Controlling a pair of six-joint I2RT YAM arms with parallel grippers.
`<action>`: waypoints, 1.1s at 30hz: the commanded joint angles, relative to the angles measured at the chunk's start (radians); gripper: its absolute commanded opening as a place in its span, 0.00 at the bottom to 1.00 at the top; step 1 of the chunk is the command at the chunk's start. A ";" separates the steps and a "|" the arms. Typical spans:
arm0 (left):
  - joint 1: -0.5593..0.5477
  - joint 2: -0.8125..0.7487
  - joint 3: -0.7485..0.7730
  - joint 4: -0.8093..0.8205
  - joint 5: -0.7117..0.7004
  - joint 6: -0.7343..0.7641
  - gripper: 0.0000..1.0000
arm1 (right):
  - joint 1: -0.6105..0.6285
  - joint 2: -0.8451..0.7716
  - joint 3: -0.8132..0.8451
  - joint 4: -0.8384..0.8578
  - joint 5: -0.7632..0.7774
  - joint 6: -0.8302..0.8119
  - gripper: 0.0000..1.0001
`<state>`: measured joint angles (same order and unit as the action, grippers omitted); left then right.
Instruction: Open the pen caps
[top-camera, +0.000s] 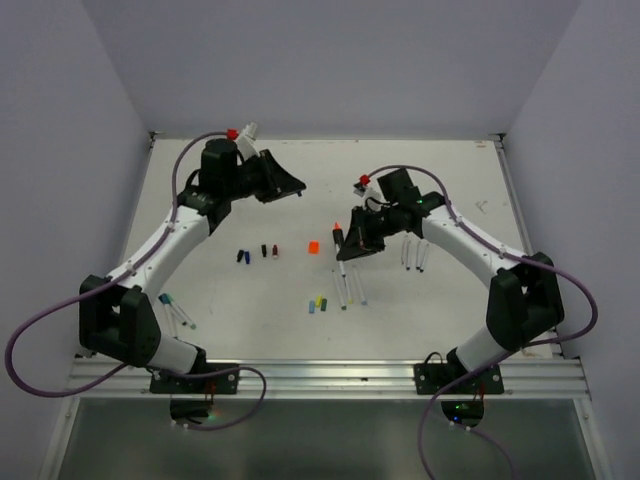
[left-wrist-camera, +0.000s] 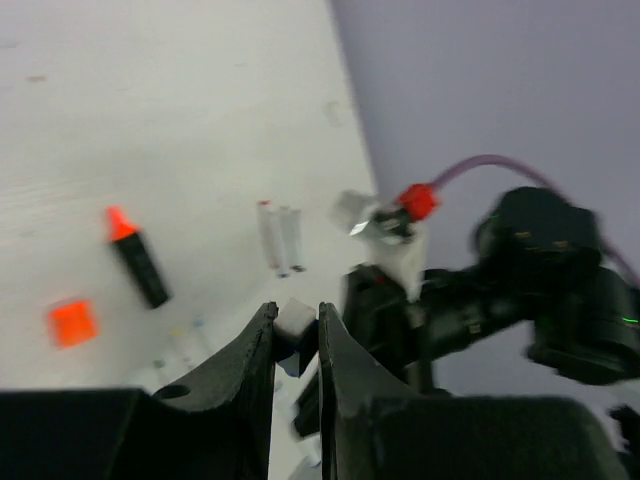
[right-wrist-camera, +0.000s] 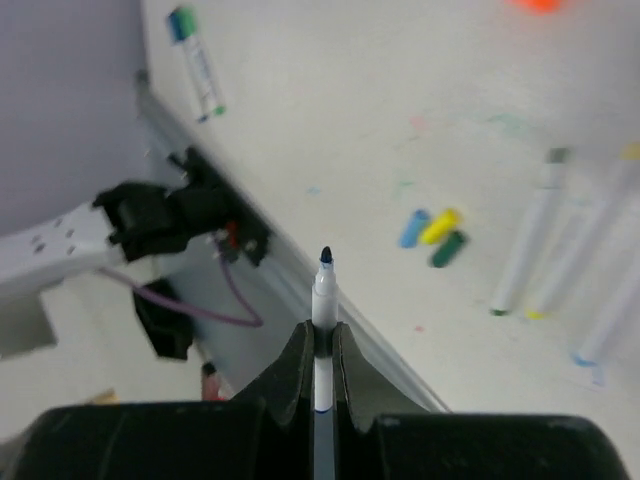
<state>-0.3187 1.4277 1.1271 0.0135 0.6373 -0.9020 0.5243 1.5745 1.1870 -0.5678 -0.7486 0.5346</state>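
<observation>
Matt white desk (top-camera: 250, 320), that was, flecked with faint ink near the orange cap (top-camera: 312, 247), itself smooth plastic. Right of that cap the right claw (right-wrist-camera: 322, 338), matt black plastic, pinched a smooth white plastic pen (right-wrist-camera: 323, 292). Nearer than the cap, the rail (top-camera: 330, 372) looked brushed metal.

**White table, pale walls, metal rail**

The white table (top-camera: 250, 300) is boxed in by pale lavender walls: a back wall (top-camera: 330, 60) behind the table's far edge, a left wall (top-camera: 50, 150) and a right wall (top-camera: 590, 130) along its sides. An aluminium rail (top-camera: 330, 378) runs along the table's near edge, and a dark surface (top-camera: 330, 440) lies below that. Faint pink (right-wrist-camera: 418, 124) and green (right-wrist-camera: 510, 122) ink smudges mark the tabletop.
</observation>
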 joint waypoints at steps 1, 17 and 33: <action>0.015 0.066 0.125 -0.672 -0.394 0.331 0.00 | -0.156 -0.070 0.048 -0.239 0.281 -0.094 0.00; 0.044 0.172 -0.023 -0.590 -0.683 0.543 0.00 | -0.434 -0.045 0.068 -0.428 0.726 -0.222 0.00; 0.044 0.332 0.033 -0.561 -0.657 0.574 0.00 | -0.506 0.117 0.108 -0.360 0.744 -0.208 0.00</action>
<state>-0.2752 1.7493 1.1210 -0.5827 -0.0078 -0.3641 0.0250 1.6756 1.2884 -0.9676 -0.0345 0.3279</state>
